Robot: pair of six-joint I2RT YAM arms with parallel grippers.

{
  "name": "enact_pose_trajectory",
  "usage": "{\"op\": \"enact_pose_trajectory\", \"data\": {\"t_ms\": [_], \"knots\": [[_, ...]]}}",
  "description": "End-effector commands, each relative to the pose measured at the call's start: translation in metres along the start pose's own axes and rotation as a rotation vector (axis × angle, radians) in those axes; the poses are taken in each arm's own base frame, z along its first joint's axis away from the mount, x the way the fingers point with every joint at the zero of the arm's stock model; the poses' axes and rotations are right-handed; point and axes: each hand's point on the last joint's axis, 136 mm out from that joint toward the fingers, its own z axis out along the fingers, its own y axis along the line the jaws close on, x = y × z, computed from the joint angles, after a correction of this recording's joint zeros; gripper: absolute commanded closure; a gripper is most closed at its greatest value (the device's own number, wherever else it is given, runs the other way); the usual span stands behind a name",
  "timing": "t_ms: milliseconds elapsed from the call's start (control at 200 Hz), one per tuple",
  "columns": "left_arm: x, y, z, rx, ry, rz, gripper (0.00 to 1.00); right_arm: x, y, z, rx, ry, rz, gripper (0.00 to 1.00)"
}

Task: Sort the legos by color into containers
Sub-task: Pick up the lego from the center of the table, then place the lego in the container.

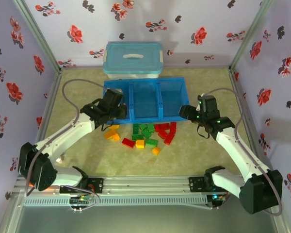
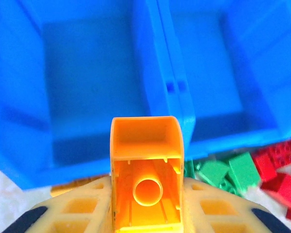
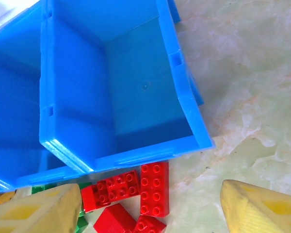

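The left gripper (image 2: 146,206) is clamped on an orange plastic lego brick (image 2: 145,155), hollow underside showing, at the near wall of the left compartment of a translucent blue divided tray (image 2: 167,82). The right gripper (image 3: 150,204), fingers apart, hangs above red bricks (image 3: 154,187).

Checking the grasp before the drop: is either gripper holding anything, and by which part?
The left gripper pinches an orange lego by its two side walls, hollow underside showing. The right gripper is open, holding nothing.

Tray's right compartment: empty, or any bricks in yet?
Empty. The right compartment shows a bare blue floor in the right wrist view; the red legos lie outside it on the table.
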Motion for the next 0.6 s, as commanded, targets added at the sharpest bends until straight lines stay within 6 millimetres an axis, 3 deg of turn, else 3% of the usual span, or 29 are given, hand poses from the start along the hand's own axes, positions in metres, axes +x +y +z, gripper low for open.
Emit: {"op": "enact_pose_trajectory", "data": {"t_ms": [0, 260, 290, 360, 400, 450, 595], "knots": [[-0.019, 0.007, 0.014, -0.021, -0.004, 0.021, 0.73, 0.002, 0.012, -0.01, -0.029, 0.008, -0.03, 0.23], [-0.04, 0.02, 0.047, -0.034, 0.016, -0.022, 0.71, 0.023, 0.019, -0.013, -0.031, 0.059, -0.086, 0.23], [-0.042, 0.02, 0.048, -0.037, 0.018, -0.023, 0.67, 0.024, 0.021, -0.013, -0.033, 0.064, -0.094, 0.23], [-0.045, 0.019, 0.045, -0.036, 0.022, -0.021, 0.39, 0.027, 0.027, -0.016, -0.044, 0.072, -0.122, 0.21], [-0.047, 0.018, 0.042, -0.027, 0.014, -0.024, 0.29, 0.028, 0.031, -0.016, -0.05, 0.077, -0.143, 0.21], [-0.048, 0.017, 0.036, -0.02, 0.001, -0.028, 0.24, 0.029, 0.036, -0.018, -0.06, 0.08, -0.169, 0.2], [-0.044, 0.021, 0.02, -0.011, -0.027, -0.049, 0.22, 0.033, 0.052, -0.017, -0.091, 0.104, -0.241, 0.19]]}}
